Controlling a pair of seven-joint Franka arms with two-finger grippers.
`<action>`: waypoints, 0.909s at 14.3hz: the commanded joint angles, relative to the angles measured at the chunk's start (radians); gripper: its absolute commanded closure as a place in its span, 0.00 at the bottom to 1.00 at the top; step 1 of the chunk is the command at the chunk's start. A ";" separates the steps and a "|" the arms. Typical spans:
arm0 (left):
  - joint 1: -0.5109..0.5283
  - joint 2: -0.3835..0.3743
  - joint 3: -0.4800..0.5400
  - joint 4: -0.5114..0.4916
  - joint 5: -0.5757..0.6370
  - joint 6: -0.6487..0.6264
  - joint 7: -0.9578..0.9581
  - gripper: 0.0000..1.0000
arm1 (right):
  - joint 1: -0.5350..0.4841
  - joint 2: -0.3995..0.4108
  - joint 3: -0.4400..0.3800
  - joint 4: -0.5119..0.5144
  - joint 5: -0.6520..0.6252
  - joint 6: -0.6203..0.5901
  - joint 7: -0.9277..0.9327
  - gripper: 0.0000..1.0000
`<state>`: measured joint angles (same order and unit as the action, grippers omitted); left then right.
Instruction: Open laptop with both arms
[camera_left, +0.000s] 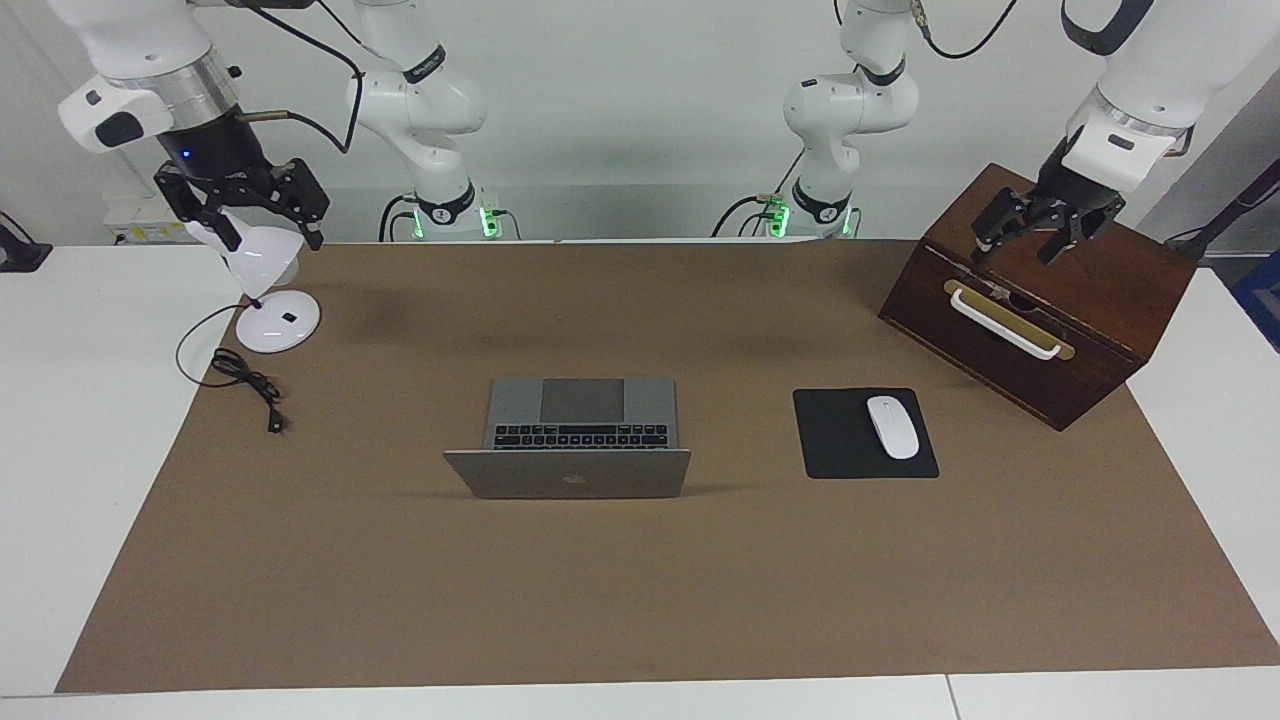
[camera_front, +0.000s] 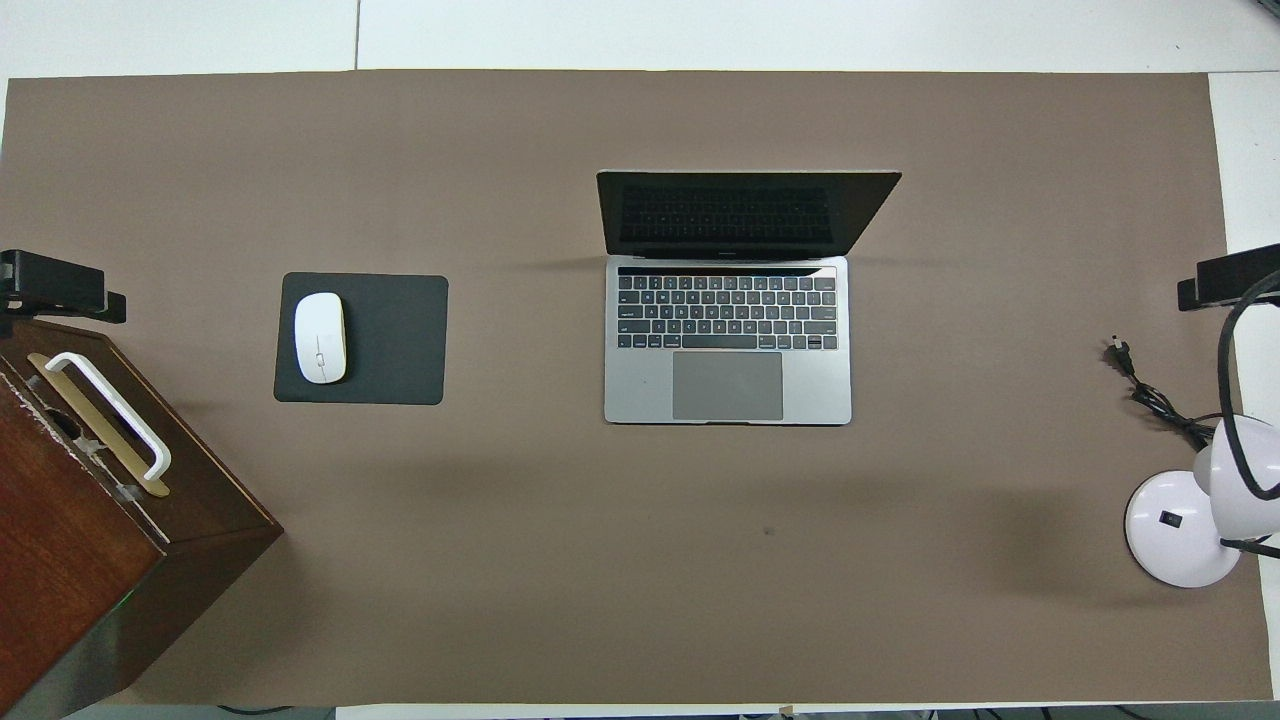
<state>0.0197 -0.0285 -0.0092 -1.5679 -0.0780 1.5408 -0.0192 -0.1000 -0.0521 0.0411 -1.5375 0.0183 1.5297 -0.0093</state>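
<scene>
Overhead: laptop (camera_front: 728, 340) open | keyboard toward robots | apparently square to table

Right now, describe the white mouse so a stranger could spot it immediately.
Start from the brown mat covering the table and find the open laptop at its middle. Beside it, toward the left arm's end, lies a black mouse pad; the white mouse sits on it. It is the only small, glossy white oval here, unlike the round-based white lamp at the right arm's end.

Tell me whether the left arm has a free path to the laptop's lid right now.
Probably yes: the left gripper hangs over the wooden box, and only the mouse pad and mouse lie low between it and the open laptop.
</scene>
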 joint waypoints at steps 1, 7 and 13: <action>-0.021 -0.010 -0.002 -0.017 0.050 0.028 0.028 0.00 | -0.013 -0.002 0.008 -0.015 -0.020 -0.014 -0.018 0.00; -0.021 -0.010 -0.002 -0.021 0.061 0.035 0.050 0.00 | -0.013 0.005 0.009 -0.073 -0.018 0.004 -0.018 0.00; -0.020 -0.011 -0.002 -0.021 0.063 0.036 0.050 0.00 | -0.012 0.003 0.009 -0.136 -0.018 0.007 -0.018 0.00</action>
<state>0.0077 -0.0285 -0.0164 -1.5682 -0.0366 1.5542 0.0192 -0.1000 -0.0347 0.0415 -1.6425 0.0140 1.5319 -0.0093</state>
